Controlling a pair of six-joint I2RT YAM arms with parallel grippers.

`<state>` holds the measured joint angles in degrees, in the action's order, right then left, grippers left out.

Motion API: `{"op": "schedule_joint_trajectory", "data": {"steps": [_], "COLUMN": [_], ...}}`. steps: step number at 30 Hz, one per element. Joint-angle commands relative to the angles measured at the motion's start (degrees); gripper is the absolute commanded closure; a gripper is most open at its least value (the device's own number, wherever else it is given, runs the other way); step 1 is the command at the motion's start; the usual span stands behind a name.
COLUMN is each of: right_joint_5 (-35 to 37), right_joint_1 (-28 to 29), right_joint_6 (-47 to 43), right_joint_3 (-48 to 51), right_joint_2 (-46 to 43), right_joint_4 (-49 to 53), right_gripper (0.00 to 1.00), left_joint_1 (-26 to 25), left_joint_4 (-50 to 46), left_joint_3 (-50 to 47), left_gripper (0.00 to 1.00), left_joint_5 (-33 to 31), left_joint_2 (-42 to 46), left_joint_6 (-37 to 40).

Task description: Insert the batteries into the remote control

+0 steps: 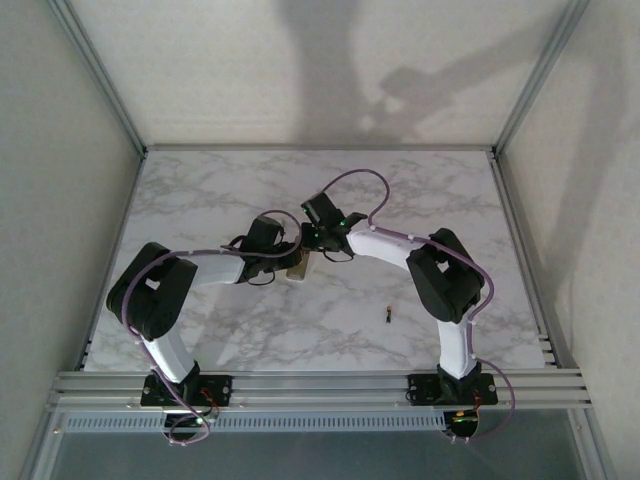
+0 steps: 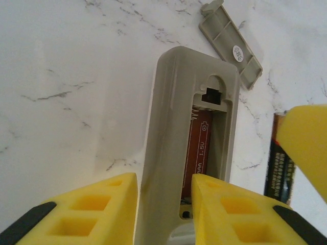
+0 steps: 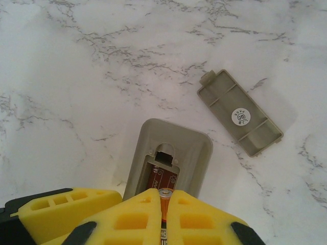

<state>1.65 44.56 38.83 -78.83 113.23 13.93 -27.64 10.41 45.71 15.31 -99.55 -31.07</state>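
The remote control (image 2: 166, 102) lies back-side up on the worktop (image 3: 76, 76), and everything here is told from it. The left jaws are part way open and squeeze the remote by one long side at the near end, so it cannot slide. Its battery slot (image 2: 200, 148) is open and looks empty, with a brown board showing inside. The lid (image 3: 240, 113) of the slot lies flat just past the far end of the remote, off to one side and not touching it. The right jaws are closed tight on one battery (image 3: 164, 195), right above the near end of the slot, with the shiny tip pointing toward the far end of the remote. The other battery (image 1: 388, 314) lies well away from the remote, on the right arm's side. The step now seems to be putting the first battery in. To do it well, the battery should line up straight with the slot and go down slowly. One end should probably go in first, and then the rest can be pushed flat. It should face the way the marks in the slot say. The left jaws should hold firm until it sits right.
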Motion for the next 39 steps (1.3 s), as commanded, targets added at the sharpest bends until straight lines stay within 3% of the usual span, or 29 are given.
{"op": "schedule_joint_trajectory", "data": {"steps": [1, 39], "right_joint_5": [0.58, 2.06], "right_joint_1": [0.79, 0.79], "right_joint_6": [0.62, 3.33], "right_joint_3": [-1.58, 2.54], "right_joint_2": [1.52, 2.43], "right_joint_4": [-2.12, -9.63], "right_gripper": [0.92, 0.92], "left_joint_1": [0.48, 2.44], "left_joint_4": [-0.23, 9.08], "left_joint_3": [-1.15, -7.01], "left_gripper": [0.68, 0.71], "left_joint_5": [0.86, 8.1], "left_joint_2": [-0.23, 1.45], "left_joint_6": [-0.66, -7.79]}}
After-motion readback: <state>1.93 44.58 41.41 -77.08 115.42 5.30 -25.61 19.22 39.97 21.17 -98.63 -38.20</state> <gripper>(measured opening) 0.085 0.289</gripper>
